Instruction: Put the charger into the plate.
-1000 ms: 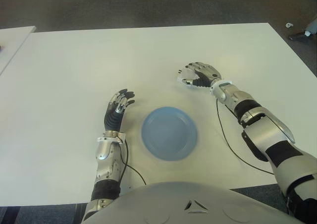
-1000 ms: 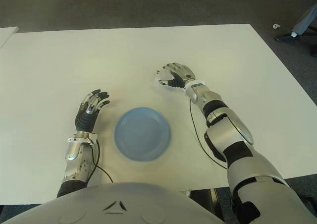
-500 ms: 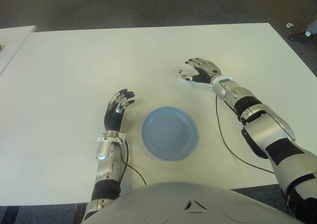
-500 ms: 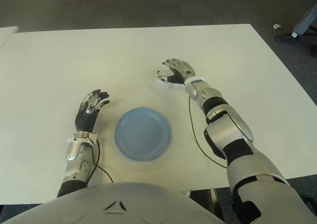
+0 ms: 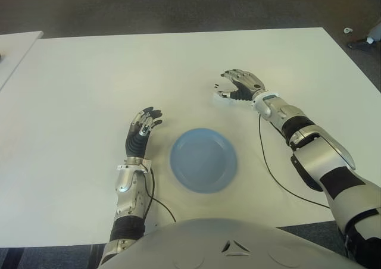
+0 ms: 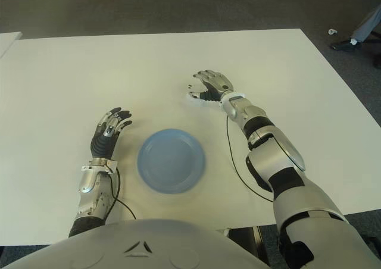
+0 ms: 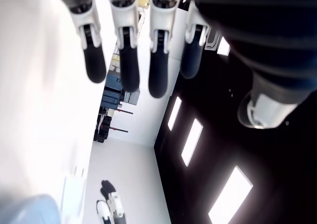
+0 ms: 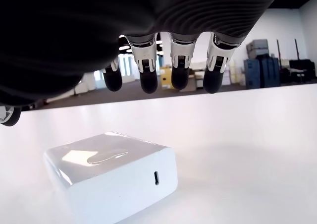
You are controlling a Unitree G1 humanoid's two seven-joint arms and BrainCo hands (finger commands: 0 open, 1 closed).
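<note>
A white desk is seen from above, and a round blue plate is set on it near the robot's body, between the two arms. The plate holds nothing.

The right hand is held over the desk beyond the plate and to its right. Its fingers are spread and only slightly bent, arched over the charger without closing on it. In the right wrist view a clear gap is shown between the four dark fingertips and the top of the charger, so nothing is grasped and no contact between fingers and charger is visible. Whether the thumb touches the charger cannot be told.

The charger is a small white block with rounded edges, lying flat on the desk just under the right hand's palm. A small oval port is seen on one of its side faces. In the eye views only a white edge of it is visible beneath the fingers. It lies well apart from the plate.

The left hand is shown just to the left of the plate, fingers extended and loosely apart, with nothing held. In its own wrist view the four fingertips are seen straight and separated.

A dark cable is seen running along the desk beside the right forearm.
</note>
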